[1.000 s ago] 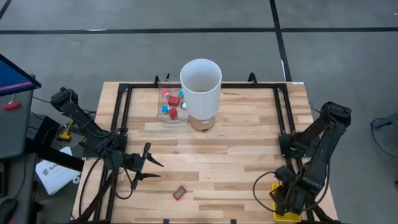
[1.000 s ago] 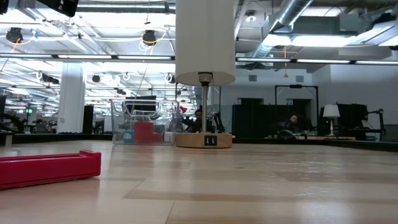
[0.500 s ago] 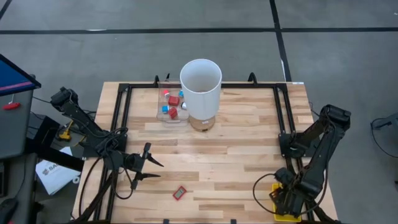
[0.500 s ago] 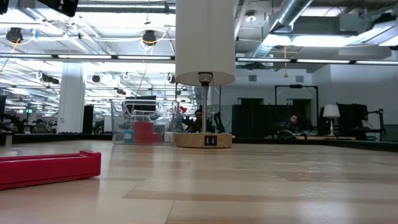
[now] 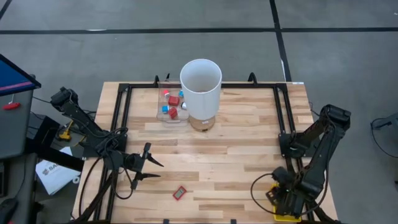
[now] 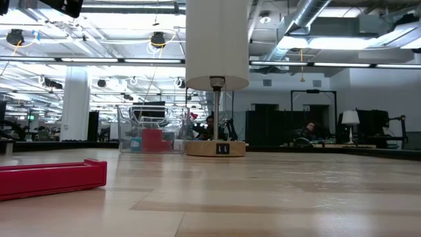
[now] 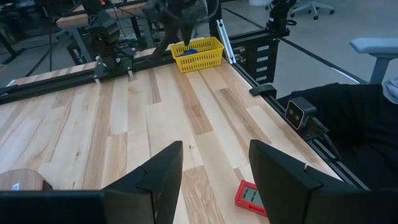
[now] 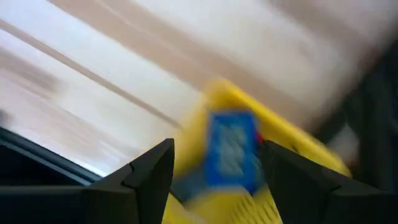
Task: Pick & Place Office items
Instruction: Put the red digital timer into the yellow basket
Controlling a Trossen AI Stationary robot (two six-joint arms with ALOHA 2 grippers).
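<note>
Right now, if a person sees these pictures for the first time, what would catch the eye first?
The tall white cylinder at the table's far edge dominates, with a clear bin of red and blue pieces beside it. A lone red piece lies near the front edge, by the left gripper with its fingers open. The right gripper hangs over the yellow basket.

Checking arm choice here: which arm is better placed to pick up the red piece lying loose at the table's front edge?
Left. The left claw is open beside the red piece; the right claw is busy over the yellow basket.
</note>
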